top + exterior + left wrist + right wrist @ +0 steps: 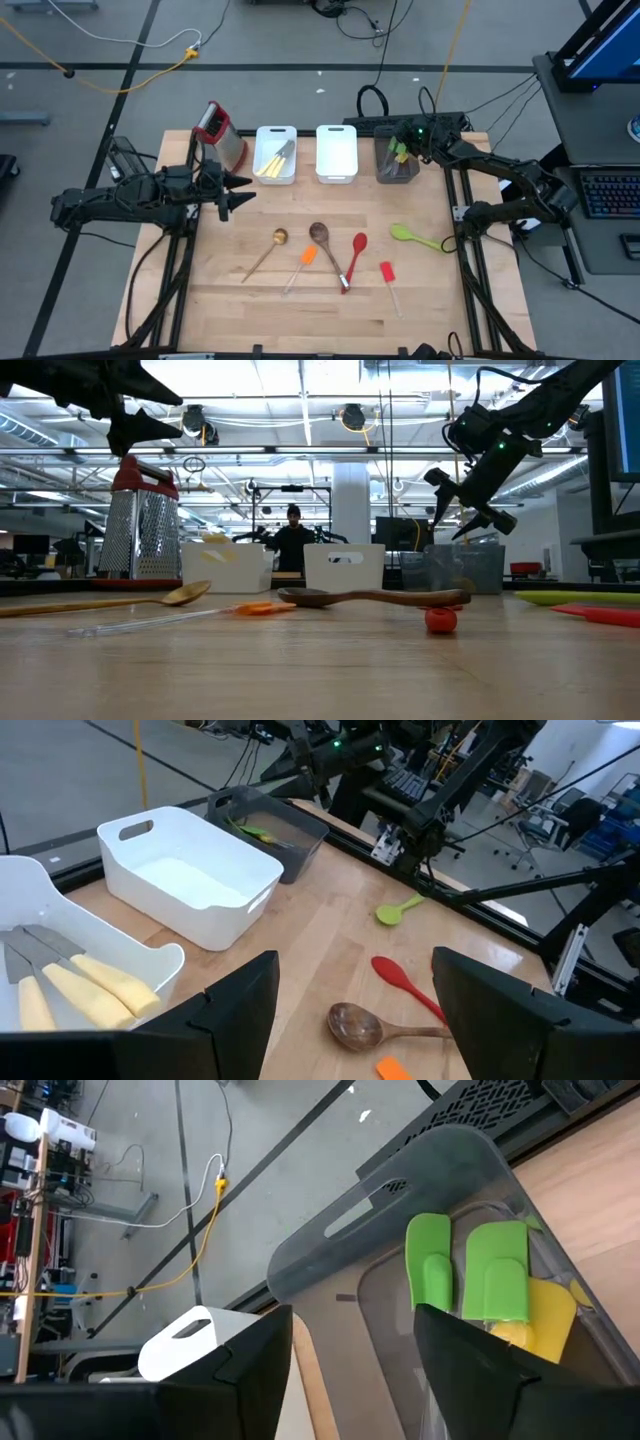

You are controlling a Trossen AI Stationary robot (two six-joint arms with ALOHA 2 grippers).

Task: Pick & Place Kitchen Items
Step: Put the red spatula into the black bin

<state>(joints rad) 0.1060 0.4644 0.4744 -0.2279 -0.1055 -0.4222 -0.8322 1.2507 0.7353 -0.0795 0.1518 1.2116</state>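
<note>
High view: right pincer, fingers spread and empty, above grey bin holding green spatulas; left pincer, released, beside grater.

Robotics lab: wooden tabletop on metal frame, cables across grey floor, keyboard at side desk, ceiling ducts, person behind.

You have a pale wooden table carrying a steel box grater at eleven o'clock, then two white bins and a grey bin running toward one o'clock. Around centre lie two wooden spoons, an orange spatula and a red spoon; a red spatula sits at five o'clock, a lime-green spoon at three.
</note>
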